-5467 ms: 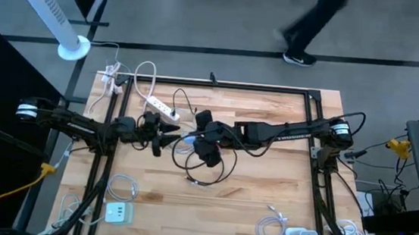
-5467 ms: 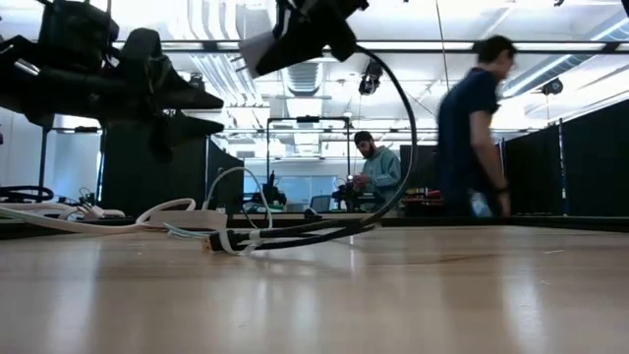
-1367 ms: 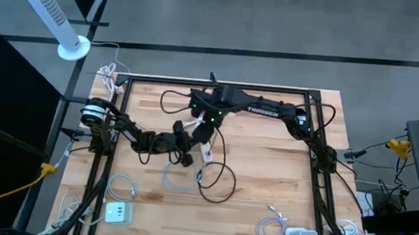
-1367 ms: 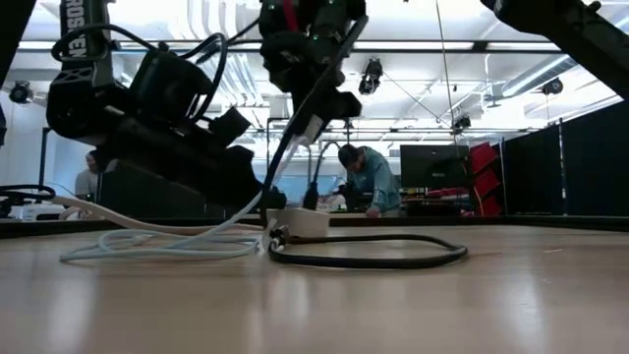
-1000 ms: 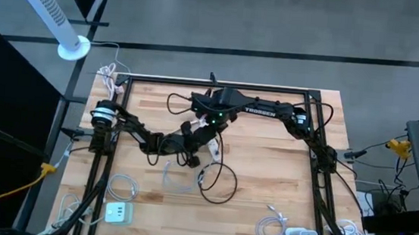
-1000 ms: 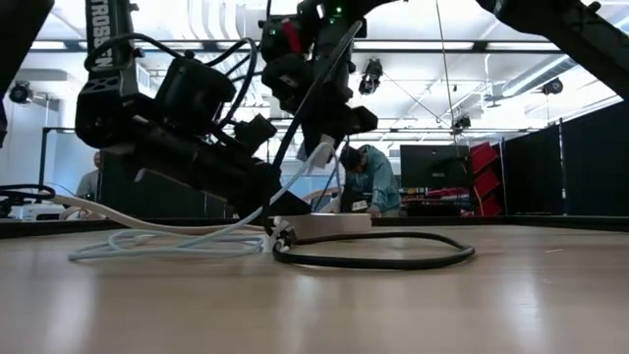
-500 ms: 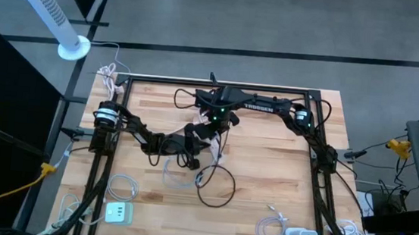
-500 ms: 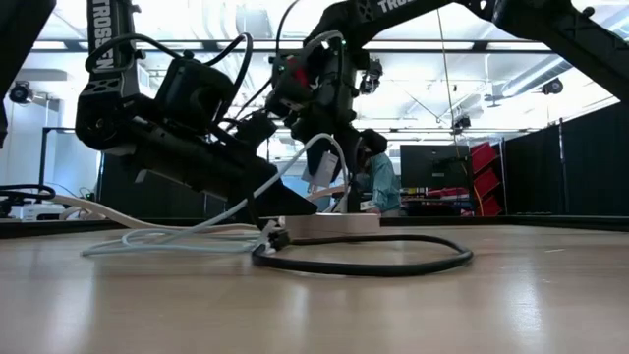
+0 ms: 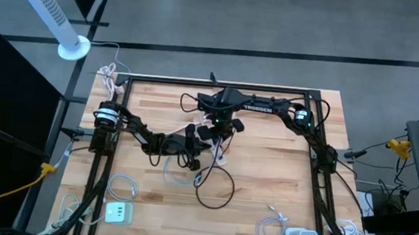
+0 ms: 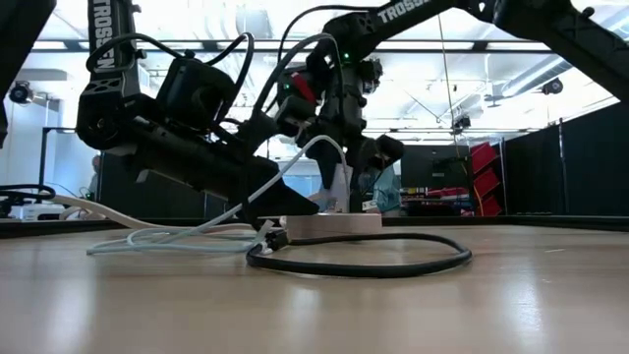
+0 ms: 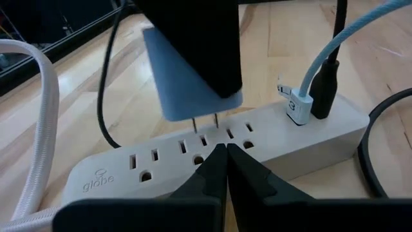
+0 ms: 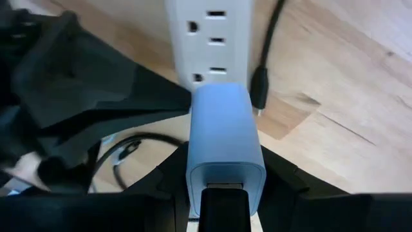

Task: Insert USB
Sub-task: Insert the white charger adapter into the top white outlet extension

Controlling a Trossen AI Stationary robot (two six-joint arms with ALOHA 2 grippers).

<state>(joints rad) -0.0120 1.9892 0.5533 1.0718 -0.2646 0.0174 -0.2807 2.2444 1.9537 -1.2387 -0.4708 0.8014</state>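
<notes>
Two dark arms meet over the middle of the worktop. From the left edge, the left arm stretches low and nearly flat, its left hand with the fingers pressed together, holding nothing, tips resting on the top face of the white power strip beside a row of sockets. From the far right corner, the right arm bends down steeply; its right hand is partly closed on a pale blue charger block, clamped on both sides.

From the left wrist, the block hangs just above the strip, its two metal prongs close over a socket, not seated. That view also shows a light blue cable's white USB plug and a dark plug, both standing in the strip's right end. From the right wrist, the block covers one end of the strip, hiding the prongs. At table height, a black cord loops across the wood in front of the strip, with pale cable trailing left. From above, the hands overlap and the strip is mostly hidden.
</notes>
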